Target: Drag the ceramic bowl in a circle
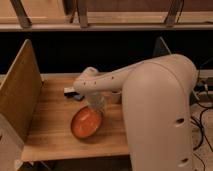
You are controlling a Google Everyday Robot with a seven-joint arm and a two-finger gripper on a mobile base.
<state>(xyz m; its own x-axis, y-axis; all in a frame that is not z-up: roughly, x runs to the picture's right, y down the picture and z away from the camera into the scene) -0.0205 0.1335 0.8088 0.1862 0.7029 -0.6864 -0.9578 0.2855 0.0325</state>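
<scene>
So the pincer (95, 103) is pointing down at the far right rim of the wide, shallow orange-red ceramic bowl (85, 123), with its fingers pressed together. It's right up against the rim, and the rim is actually caught between them. The bowl hangs tilted over the light wooden worktop (50, 130), near the front edge and roughly in the middle, glossy inside facing up. Just behind the pincer, a small white cup (116, 97) peeks out from under the arm. On the other side there's a small flat dark-and-white thing (72, 92) that I can't make out. The chunky white robot arm (155, 110) comes in from the right and covers that whole end of the worktop. A tall wooden side panel (20, 90) stands along the left edge, and a grey one (161, 47) pokes up at the back right. Some black cables (204, 112) hang off on the far right.
</scene>
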